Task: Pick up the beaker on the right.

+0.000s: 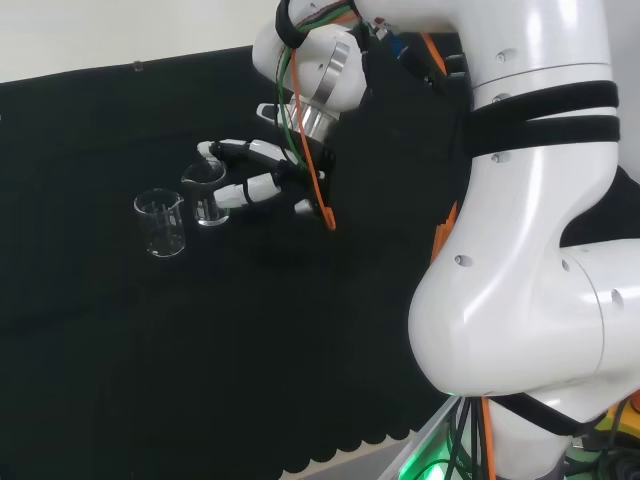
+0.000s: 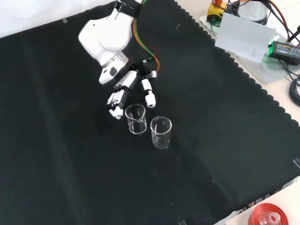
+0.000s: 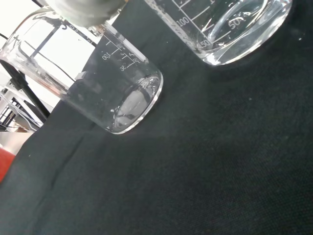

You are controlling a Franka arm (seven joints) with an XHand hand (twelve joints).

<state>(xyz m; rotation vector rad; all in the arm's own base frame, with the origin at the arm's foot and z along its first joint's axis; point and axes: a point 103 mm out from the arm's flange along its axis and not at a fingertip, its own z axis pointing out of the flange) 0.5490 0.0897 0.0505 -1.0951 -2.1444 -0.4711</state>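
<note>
1. Two clear glass beakers are standing upright on the black cloth (image 2: 225, 122), close together but apart.
2. In the head view, the beaker nearer the hand (image 1: 208, 195) is sitting at about 2 o'clock from the other beaker (image 1: 160, 223), which is standing clear of the hand.
3. In the front view, the nearer beaker (image 2: 135, 118) is lying at roughly 10 o'clock from the second beaker (image 2: 161, 132), a narrow strip of cloth showing between them.
4. The hand (image 2: 125, 89) is reaching in from the front view's 12 o'clock side, below the arm's white link (image 2: 107, 36), its fingers (image 2: 114, 101) extending toward the nearer beaker.
5. In the head view, the hand (image 1: 262, 172) is sitting at 3 o'clock of that beaker, with one finger (image 1: 243, 191) lying against the beaker's near side and another (image 1: 215, 151) arching past its far rim.
6. The fingers are bracketing the glass on two sides while staying only gently bent, so the hand is reading as unclosed rather than clamped; whether the far finger is touching the glass cannot be told.
7. In the wrist view, both vessels are looming close: one beaker (image 3: 105, 83) with printed graduations is showing its base on the cloth, and the base of another (image 3: 230, 27) is appearing beside it.
</note>
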